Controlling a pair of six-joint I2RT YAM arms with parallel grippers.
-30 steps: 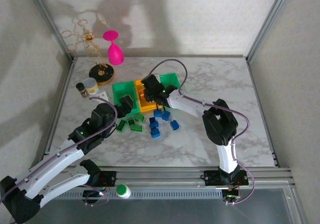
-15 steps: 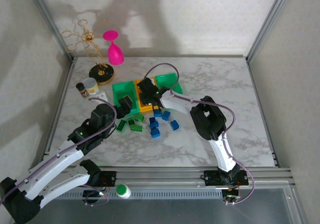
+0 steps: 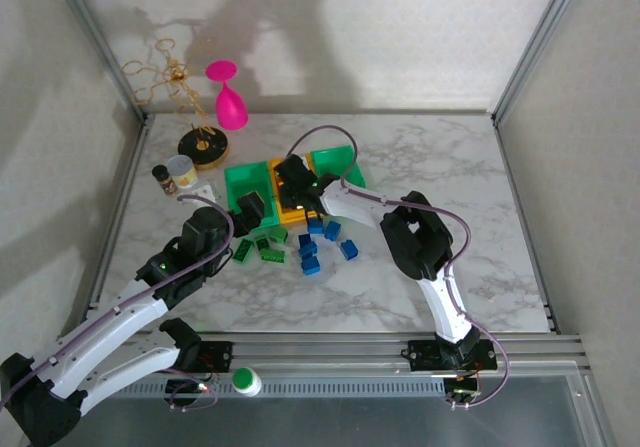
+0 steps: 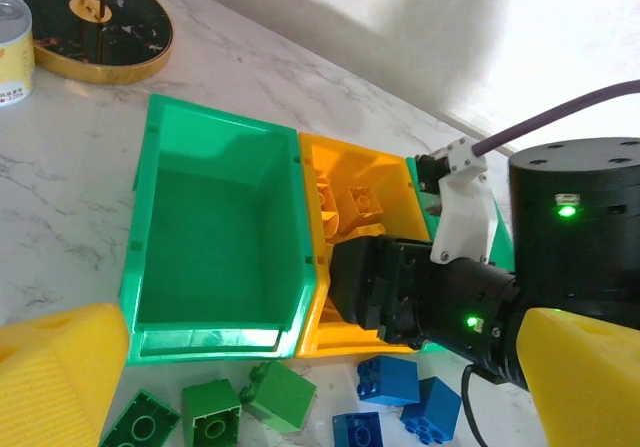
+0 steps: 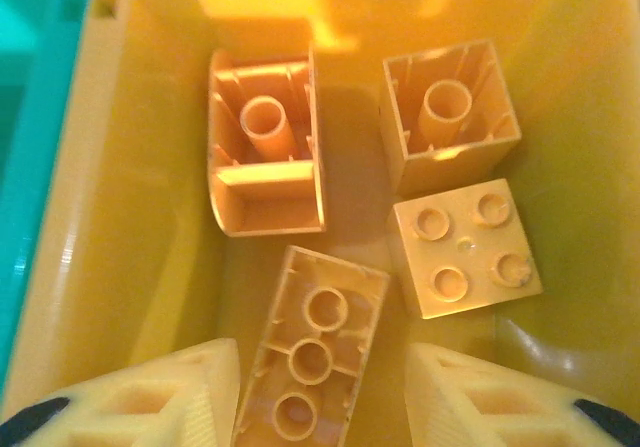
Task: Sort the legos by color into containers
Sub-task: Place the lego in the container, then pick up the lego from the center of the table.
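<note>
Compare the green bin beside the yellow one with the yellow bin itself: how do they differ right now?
Colour: the green bin is green, the yellow bin yellow-orange.
Contents: the green bin is empty; the yellow bin holds four yellow bricks.
Access: the right gripper hangs open over the yellow bin, not the green bin.
Both are open-top rectangular bins of like size, standing side by side on the marble table.

three bins in a row, loose bricks in front
the left green bin (image 4: 205,242) stands empty, touching the yellow-orange bin (image 4: 312,242); a second green bin (image 3: 340,157) sits on that one's other side. four yellow-orange bricks (image 5: 265,167) lie in the middle bin, three hollow-side up and one studs up. green bricks (image 4: 282,395) and blue bricks (image 4: 388,379) lie scattered on the marble surface (image 3: 430,157) just before the bins.
</note>
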